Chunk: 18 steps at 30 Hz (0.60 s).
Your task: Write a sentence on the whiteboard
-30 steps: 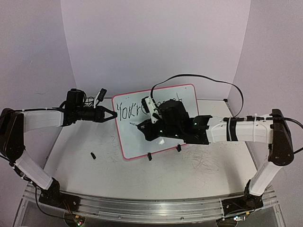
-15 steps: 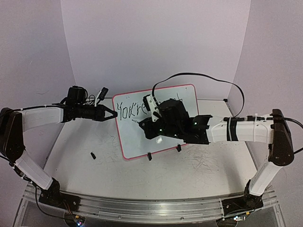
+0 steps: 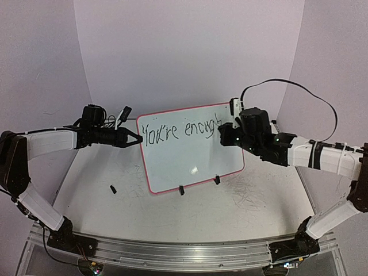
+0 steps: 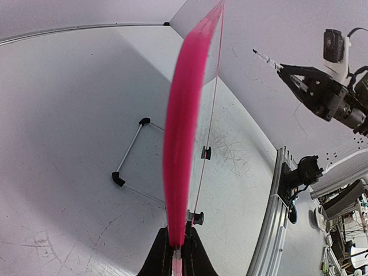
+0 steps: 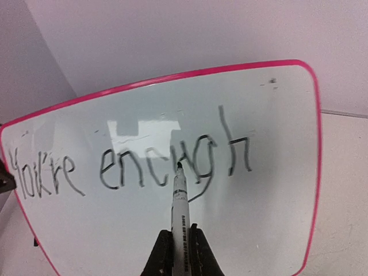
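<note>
Left of frame centre, the left gripper pinches the whiteboard rim, while the right gripper clamps a marker pointing at the sentence.

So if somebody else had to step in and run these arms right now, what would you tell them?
Left gripper: jaws shut on the left rim of the whiteboard, which stands on the table.
Right gripper: jaws shut on a black marker. Its tip is by the "g"; I cannot tell whether it touches.
Done: the sentence so far reads "You're enough" along the top.
Left: no full stop shows, and the lower half is blank for any further words.
</note>
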Motion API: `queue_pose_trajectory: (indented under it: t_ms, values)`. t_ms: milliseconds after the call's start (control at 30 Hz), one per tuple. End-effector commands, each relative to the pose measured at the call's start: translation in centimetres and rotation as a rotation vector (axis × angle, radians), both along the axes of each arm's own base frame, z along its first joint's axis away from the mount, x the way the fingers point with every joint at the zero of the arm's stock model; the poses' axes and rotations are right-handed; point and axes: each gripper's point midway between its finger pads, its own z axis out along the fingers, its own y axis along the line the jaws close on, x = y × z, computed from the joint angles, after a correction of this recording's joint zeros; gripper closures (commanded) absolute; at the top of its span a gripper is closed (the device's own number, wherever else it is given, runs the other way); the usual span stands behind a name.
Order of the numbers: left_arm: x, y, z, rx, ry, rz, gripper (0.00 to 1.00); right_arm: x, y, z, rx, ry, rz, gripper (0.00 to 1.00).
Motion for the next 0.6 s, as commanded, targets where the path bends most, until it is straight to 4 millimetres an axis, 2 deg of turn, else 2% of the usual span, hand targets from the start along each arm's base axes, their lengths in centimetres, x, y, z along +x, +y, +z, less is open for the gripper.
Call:
queue_pose_trajectory:
  t_ms: [0, 100, 233, 367, 567]
  values:
    - [0.1, -0.4, 0.8, 0.012, -0.045, -0.010, 1.00, 1.5, -3.5, 0.3, 0.019, -0.014, -0.066, 1.00]
    - [0.2, -0.4, 0.8, 0.013, -0.046, -0.009, 1.00, 2.0, -4.1, 0.2, 0.001, -0.025, -0.073, 1.00]
    - [0.2, -0.5, 0.9, 0.011, -0.049, -0.012, 1.00, 2.9, -3.9, -0.2, -0.019, -0.022, -0.081, 1.00]
    - [0.0, -0.4, 0.9, 0.012, -0.051, -0.011, 1.00, 3.2, -5.0, 0.2, -0.012, -0.036, -0.135, 1.00]
    - [0.1, -0.4, 1.0, 0.011, -0.053, -0.013, 1.00, 4.0, -5.2, -0.9, -0.019, -0.010, -0.130, 1.00]
